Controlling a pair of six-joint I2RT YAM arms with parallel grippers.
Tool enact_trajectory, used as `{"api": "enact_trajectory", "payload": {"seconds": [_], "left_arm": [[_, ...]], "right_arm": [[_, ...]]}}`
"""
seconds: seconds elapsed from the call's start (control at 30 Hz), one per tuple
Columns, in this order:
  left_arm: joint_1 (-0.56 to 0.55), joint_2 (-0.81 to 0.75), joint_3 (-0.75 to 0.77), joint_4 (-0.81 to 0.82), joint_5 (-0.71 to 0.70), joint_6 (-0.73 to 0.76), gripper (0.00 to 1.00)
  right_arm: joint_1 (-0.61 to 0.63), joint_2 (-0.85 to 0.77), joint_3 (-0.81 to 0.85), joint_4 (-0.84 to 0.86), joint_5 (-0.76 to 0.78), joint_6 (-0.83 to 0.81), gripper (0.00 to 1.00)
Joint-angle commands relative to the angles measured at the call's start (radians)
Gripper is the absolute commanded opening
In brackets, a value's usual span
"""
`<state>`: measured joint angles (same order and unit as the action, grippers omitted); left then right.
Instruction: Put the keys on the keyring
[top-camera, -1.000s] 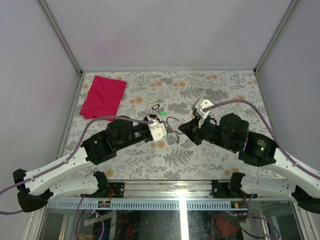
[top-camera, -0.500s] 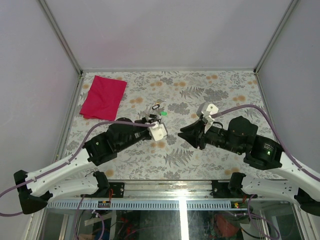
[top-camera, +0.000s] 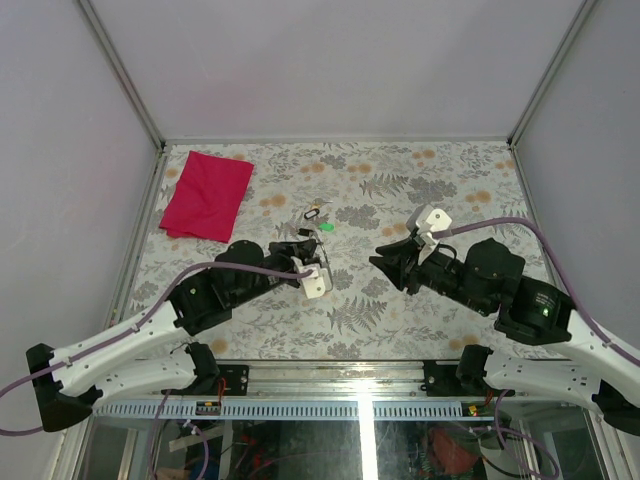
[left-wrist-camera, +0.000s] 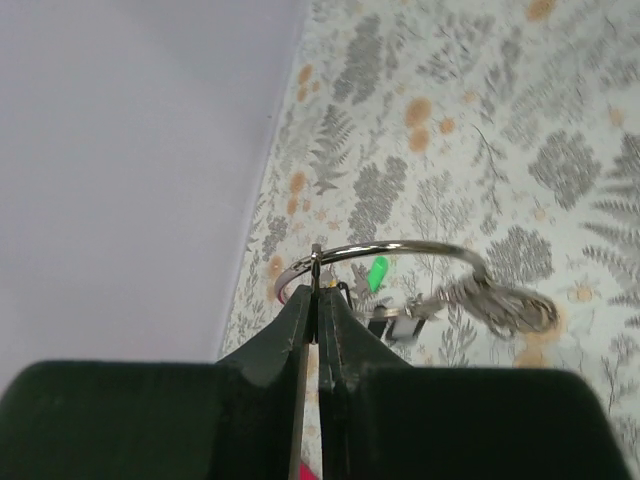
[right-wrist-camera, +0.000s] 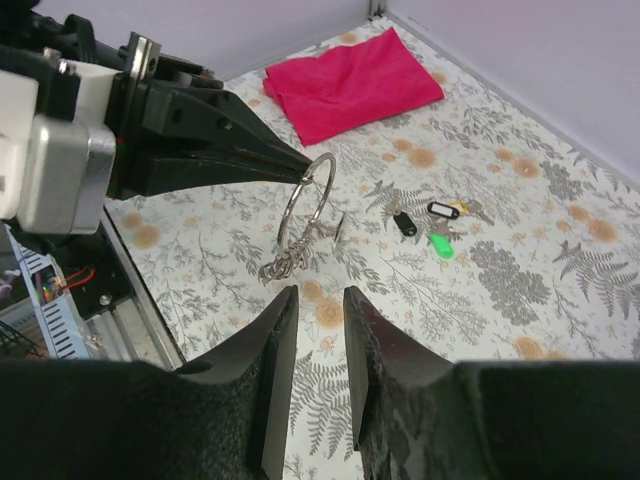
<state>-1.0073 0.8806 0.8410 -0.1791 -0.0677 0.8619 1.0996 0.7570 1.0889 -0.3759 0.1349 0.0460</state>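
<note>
The left gripper (left-wrist-camera: 315, 278) has its fingers pressed tight together on the wire of the keyring (left-wrist-camera: 400, 244). Seen from the right wrist, the pinch sits at about 10 o'clock on the hoop. The ring stands on edge above the floral table (top-camera: 450, 180), and a bunch of small loops (right-wrist-camera: 283, 266) dangles from it at 7 o'clock. Those loops do not touch the table.

In the top view the right gripper (right-wrist-camera: 318, 295) lies at 3 o'clock from the left one, pointing toward the ring but apart from it. Its fingers are a narrow gap apart and hold nothing.

The keys (right-wrist-camera: 404, 223) lie loose on the table, clear of the ring, at about 12 o'clock from the left gripper in the top view. A green piece (right-wrist-camera: 440, 245) lies just beside them at their 5 o'clock. A red cloth (top-camera: 207, 195) lies at 10 o'clock on the table, well apart from both grippers
</note>
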Motion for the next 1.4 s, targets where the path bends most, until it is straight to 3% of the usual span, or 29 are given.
{"api": "enact_trajectory", "payload": {"seconds": [0.0,0.17,0.33,0.67,0.87,1.1,1.2,1.37], "left_arm": [[-0.003,0.023,0.065,-0.142,0.067,0.114,0.00],[-0.005,0.140,0.223,-0.470,0.052,0.128,0.00],[-0.013,0.219,0.337,-0.693,-0.027,0.125,0.00],[-0.035,0.352,0.373,-0.953,-0.408,0.119,0.00],[-0.036,0.306,0.322,-0.786,-0.555,0.267,0.00],[-0.042,0.118,0.116,-0.355,-0.634,0.746,0.00],[-0.042,0.025,0.019,-0.161,-0.576,0.976,0.00],[-0.042,-0.028,0.041,-0.161,-0.376,1.089,0.00]], "right_arm": [[0.007,-0.010,-0.021,0.028,0.060,-0.015,0.31],[0.008,-0.022,-0.051,0.028,0.099,-0.016,0.30],[0.007,-0.044,-0.089,0.017,0.194,0.002,0.27],[0.008,-0.068,-0.181,0.047,0.204,0.042,0.26],[0.008,-0.077,-0.217,0.068,0.184,0.047,0.27],[0.007,-0.083,-0.230,0.099,0.091,0.028,0.28],[0.007,-0.093,-0.229,0.125,-0.005,-0.002,0.30],[0.008,-0.105,-0.215,0.165,-0.186,-0.097,0.38]]}}
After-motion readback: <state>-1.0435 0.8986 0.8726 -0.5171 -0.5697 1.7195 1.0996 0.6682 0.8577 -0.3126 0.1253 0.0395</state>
